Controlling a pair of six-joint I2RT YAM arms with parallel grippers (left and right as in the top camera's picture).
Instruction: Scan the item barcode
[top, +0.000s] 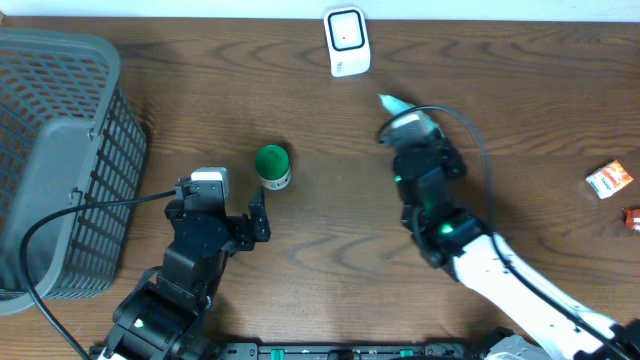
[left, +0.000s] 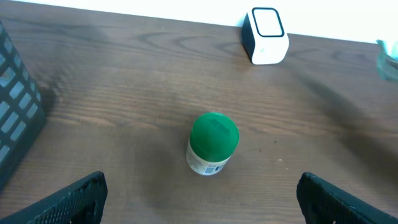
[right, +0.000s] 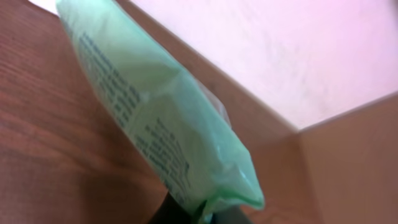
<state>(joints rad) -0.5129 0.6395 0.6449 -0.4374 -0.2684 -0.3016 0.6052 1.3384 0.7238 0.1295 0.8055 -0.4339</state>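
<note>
A pale green plastic packet (right: 163, 124) with printed text fills the right wrist view, and my right gripper (right: 202, 214) is shut on its lower end. From overhead the packet (top: 397, 107) pokes out ahead of the right gripper (top: 408, 128), below and to the right of the white scanner (top: 347, 41). The scanner (left: 267, 35) also stands at the far table edge in the left wrist view. My left gripper (left: 202, 208) is open with nothing between its fingers. A small bottle with a green cap (left: 212, 143) stands just ahead of it; overhead, the bottle (top: 273, 166) is up and right of the left gripper (top: 220, 214).
A grey mesh basket (top: 60, 150) takes up the left side of the table, and its wall (left: 13, 109) shows at the left in the left wrist view. An orange packet (top: 608, 180) and a red item (top: 632, 217) lie at the far right edge.
</note>
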